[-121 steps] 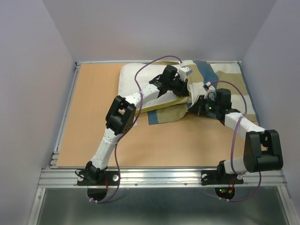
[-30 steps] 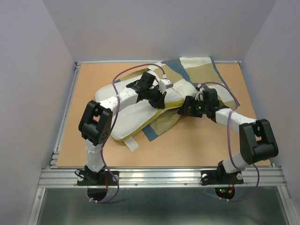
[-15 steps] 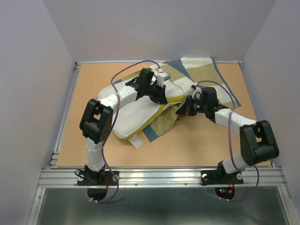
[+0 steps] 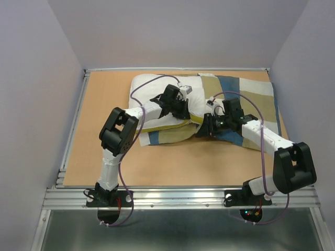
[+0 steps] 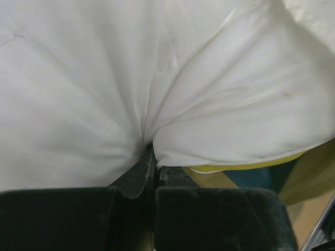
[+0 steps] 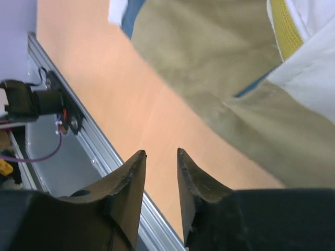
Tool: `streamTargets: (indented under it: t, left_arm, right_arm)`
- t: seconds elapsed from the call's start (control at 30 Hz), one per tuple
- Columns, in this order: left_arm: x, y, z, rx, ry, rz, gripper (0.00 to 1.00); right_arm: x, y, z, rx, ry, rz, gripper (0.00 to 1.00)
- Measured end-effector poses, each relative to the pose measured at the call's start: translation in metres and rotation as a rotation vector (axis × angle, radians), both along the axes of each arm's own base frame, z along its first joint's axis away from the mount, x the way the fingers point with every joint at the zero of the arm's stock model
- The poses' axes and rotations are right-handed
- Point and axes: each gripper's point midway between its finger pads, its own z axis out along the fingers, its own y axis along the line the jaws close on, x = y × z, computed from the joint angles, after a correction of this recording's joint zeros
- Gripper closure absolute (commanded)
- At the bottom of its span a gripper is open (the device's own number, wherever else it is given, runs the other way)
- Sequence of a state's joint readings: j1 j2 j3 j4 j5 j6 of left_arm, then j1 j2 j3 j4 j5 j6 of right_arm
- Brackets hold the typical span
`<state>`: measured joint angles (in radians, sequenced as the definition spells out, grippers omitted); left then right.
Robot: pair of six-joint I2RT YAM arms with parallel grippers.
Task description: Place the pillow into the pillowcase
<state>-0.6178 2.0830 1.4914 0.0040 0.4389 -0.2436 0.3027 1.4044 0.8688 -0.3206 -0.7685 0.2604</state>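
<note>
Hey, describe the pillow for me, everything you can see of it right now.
The pillow is a plump white cushion of soft, smooth-looking cloth with a yellow-green edge along its near side. It lies at the far middle of the table, its near and right sides against the pillowcase. The left claw is shut on a pinched fold of its white fabric, creasing it. Whether any part sits inside the case cannot be told.

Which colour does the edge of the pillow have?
Yellow-green. The edge of the pillow shows best in the left wrist view, as a thin strip below its white face.
</note>
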Motion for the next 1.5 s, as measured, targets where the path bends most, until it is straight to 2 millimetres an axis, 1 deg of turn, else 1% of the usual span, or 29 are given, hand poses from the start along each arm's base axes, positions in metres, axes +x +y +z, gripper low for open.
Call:
streamTargets:
  t: [0.07,0.13,0.17,0.2,0.23,0.27,0.33,0.4,0.47,0.53,0.63,0.7,0.73,0.8,1.0,1.07,1.17,1.2,1.27,1.3,1.37,1.4,1.47,1.5]
  left_arm:
    - [-0.005,0.006,-0.015,0.016,0.012,0.000,1.00]
    - [-0.008,0.010,-0.023,0.009,0.016,-0.003,1.00]
    - [-0.008,0.009,-0.024,0.000,0.008,-0.006,1.00]
    - [-0.008,0.009,-0.024,-0.007,-0.001,-0.007,1.00]
    - [-0.009,0.010,-0.023,-0.013,-0.012,-0.009,1.00]
    - [-0.009,0.010,-0.023,-0.016,-0.018,-0.010,1.00]
    - [-0.009,0.009,-0.022,-0.021,-0.028,-0.012,1.00]
    - [-0.009,0.009,-0.022,-0.023,-0.032,-0.012,1.00]
    - [-0.009,0.008,-0.021,-0.023,-0.034,-0.015,1.00]
    - [-0.009,0.008,-0.021,-0.023,-0.035,-0.015,1.00]
    - [-0.009,0.008,-0.021,-0.023,-0.036,-0.017,1.00]
    - [-0.010,0.007,-0.021,-0.023,-0.036,-0.019,1.00]
    - [-0.010,0.007,-0.021,-0.022,-0.037,-0.021,1.00]
    - [-0.010,0.007,-0.021,-0.022,-0.038,-0.021,1.00]
    - [-0.010,0.007,-0.021,-0.022,-0.038,-0.021,1.00]
    - [-0.010,0.007,-0.021,-0.022,-0.038,-0.021,1.00]
    - [-0.010,0.007,-0.021,-0.022,-0.039,-0.021,1.00]
    - [-0.010,0.007,-0.021,-0.022,-0.038,-0.021,1.00]
    - [-0.010,0.007,-0.021,-0.022,-0.038,-0.021,1.00]
    - [-0.010,0.007,-0.021,-0.022,-0.039,-0.021,1.00]
    - [-0.010,0.006,-0.021,-0.022,-0.039,-0.022,1.00]
    - [-0.010,0.006,-0.021,-0.022,-0.039,-0.023,1.00]
    - [-0.010,0.006,-0.021,-0.021,-0.040,-0.023,1.00]
    - [-0.010,0.006,-0.021,-0.022,-0.040,-0.023,1.00]
  right_arm:
    - [-0.008,-0.002,-0.002,-0.029,0.029,0.016,0.61]
    - [-0.004,-0.005,0.008,-0.057,0.015,0.013,0.62]
    - [0.003,-0.007,0.015,-0.072,-0.006,-0.005,0.52]
    - [0.013,-0.010,0.023,-0.096,-0.040,-0.033,0.47]
    - [0.029,-0.015,0.037,-0.127,-0.102,-0.076,0.46]
    - [0.038,-0.018,0.046,-0.140,-0.135,-0.101,0.46]
    - [0.066,-0.032,0.064,-0.218,-0.243,-0.198,0.46]
    - [0.084,-0.045,0.065,-0.288,-0.283,-0.262,0.45]
    - [0.097,-0.054,0.055,-0.354,-0.279,-0.304,0.42]
    - [0.110,-0.061,0.031,-0.430,-0.237,-0.326,0.40]
    - [0.116,-0.068,-0.007,-0.511,-0.158,-0.333,0.40]
    - [0.116,-0.073,-0.022,-0.552,-0.121,-0.334,0.40]
    - [0.117,-0.075,-0.025,-0.566,-0.113,-0.339,0.40]
    - [0.120,-0.076,-0.024,-0.576,-0.113,-0.345,0.40]
    - [0.140,-0.071,-0.002,-0.555,-0.165,-0.365,0.40]
    - [0.144,-0.068,0.001,-0.556,-0.178,-0.368,0.40]
    - [0.146,-0.068,-0.005,-0.582,-0.178,-0.371,0.40]
    - [0.147,-0.067,-0.011,-0.600,-0.170,-0.370,0.41]
    - [0.148,-0.068,-0.027,-0.641,-0.148,-0.366,0.45]
    - [0.148,-0.070,-0.035,-0.662,-0.138,-0.364,0.54]
    - [0.148,-0.071,-0.045,-0.688,-0.123,-0.358,0.62]
    - [0.148,-0.071,-0.047,-0.691,-0.123,-0.351,0.74]
    - [0.148,-0.068,-0.046,-0.677,-0.122,-0.340,0.82]
    - [0.147,-0.066,-0.044,-0.663,-0.126,-0.327,0.83]
